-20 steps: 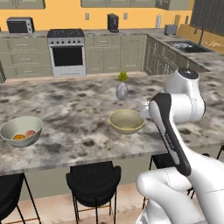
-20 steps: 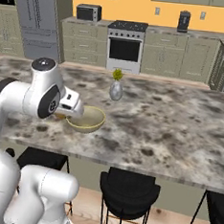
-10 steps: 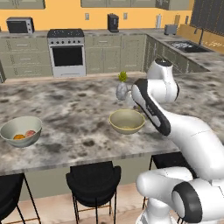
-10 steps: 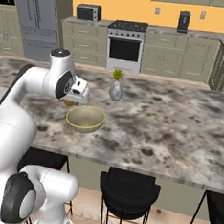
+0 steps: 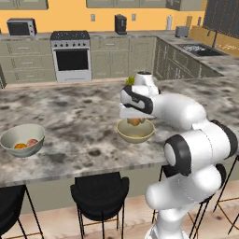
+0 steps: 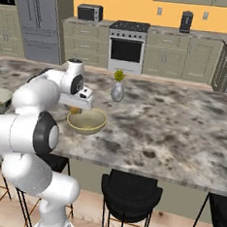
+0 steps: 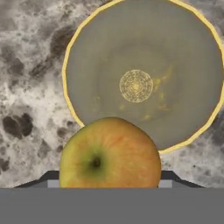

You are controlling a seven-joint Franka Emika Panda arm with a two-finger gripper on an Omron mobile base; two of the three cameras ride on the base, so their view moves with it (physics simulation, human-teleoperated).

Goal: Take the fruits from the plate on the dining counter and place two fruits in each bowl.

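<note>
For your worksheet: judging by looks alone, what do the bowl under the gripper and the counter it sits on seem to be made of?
The bowl looks like glazed ceramic, perhaps stoneware: smooth olive-beige inside, bright yellow rim, a fine ringed pattern at its centre. The dining counter looks like polished marble or granite, with mottled grey-brown blotches.

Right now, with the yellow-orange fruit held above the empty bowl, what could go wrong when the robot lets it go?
1. In the hand view the fruit sits over the near rim of the bowl, not its centre; released here, it might strike the rim and roll onto the dining counter.
2. The gripper hangs just above the bowl; lowering further could nudge it.
3. The vase stands close behind; a wide swing might tip it.
</note>
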